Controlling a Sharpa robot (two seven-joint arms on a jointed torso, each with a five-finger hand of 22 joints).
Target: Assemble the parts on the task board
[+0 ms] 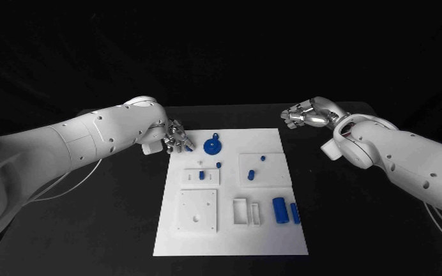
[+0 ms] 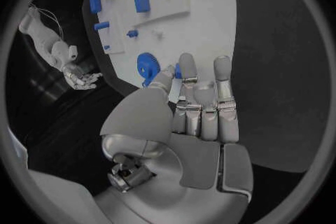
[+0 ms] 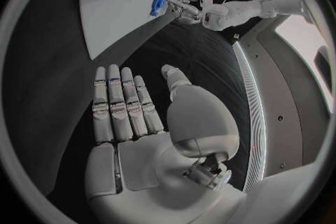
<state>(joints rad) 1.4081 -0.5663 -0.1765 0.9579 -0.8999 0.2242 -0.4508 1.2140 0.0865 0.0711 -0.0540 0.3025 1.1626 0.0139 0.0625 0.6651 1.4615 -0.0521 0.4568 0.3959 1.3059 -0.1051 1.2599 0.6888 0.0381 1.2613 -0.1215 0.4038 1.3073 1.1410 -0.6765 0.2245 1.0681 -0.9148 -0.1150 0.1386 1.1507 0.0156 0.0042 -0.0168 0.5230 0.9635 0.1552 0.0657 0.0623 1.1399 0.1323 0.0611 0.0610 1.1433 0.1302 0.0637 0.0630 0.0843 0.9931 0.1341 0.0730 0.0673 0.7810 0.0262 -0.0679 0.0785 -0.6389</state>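
At the board's far left corner the left hand (image 1: pixel 175 139) reaches in, fingers curled shut, most likely holding a small blue piece at their tips — its fingertips (image 2: pixel 187 63) sit just beside the blue wheel (image 1: pixel 213 146), though whether they touch it I cannot tell. That wheel is likely light, hard plastic and slick; pinching it by the rim looks safer than pressing its flat face. Across the white board (image 1: pixel 230 245) lie more small blue pieces, among them two blue cylinders (image 1: pixel 287 211) near the right edge that would roll if nudged. Off the far right corner the right hand (image 1: pixel 306 116) hangs over the black table (image 1: pixel 120 225), flat and empty.

Seen from the left wrist, the wheel's toothed rim is plain — the head view gives only a blue disc.
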